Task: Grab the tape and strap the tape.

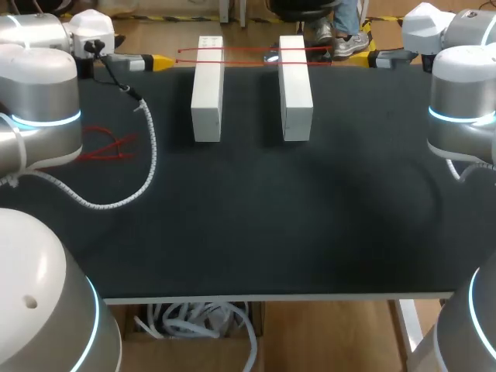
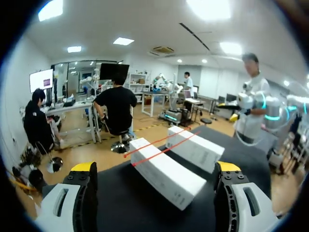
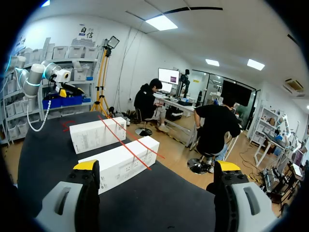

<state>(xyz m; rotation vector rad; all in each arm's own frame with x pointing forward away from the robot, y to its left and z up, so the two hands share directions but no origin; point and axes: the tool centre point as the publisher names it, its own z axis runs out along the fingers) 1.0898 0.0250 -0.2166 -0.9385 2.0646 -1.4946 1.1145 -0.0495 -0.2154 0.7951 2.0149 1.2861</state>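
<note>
Two long white boxes, left box (image 1: 207,89) and right box (image 1: 295,87), lie side by side at the far middle of the black table (image 1: 256,225). Thin red tape (image 1: 248,56) runs as two separate strips across their far ends. My left gripper (image 1: 161,62) hangs at the far left edge, level with the tape's left end, open and empty. My right gripper (image 1: 373,58) mirrors it at the far right, open and empty. In the left wrist view the gripper (image 2: 155,167) faces the boxes (image 2: 164,171) and the tape (image 2: 159,145). In the right wrist view the gripper (image 3: 157,166) faces the boxes (image 3: 120,164) and the tape (image 3: 128,145).
More loose red tape (image 1: 108,146) lies on the table at the left, by my left arm's base. A white spiral cable (image 1: 147,155) loops from the left arm over the table's left part. The near half of the table is bare black cloth.
</note>
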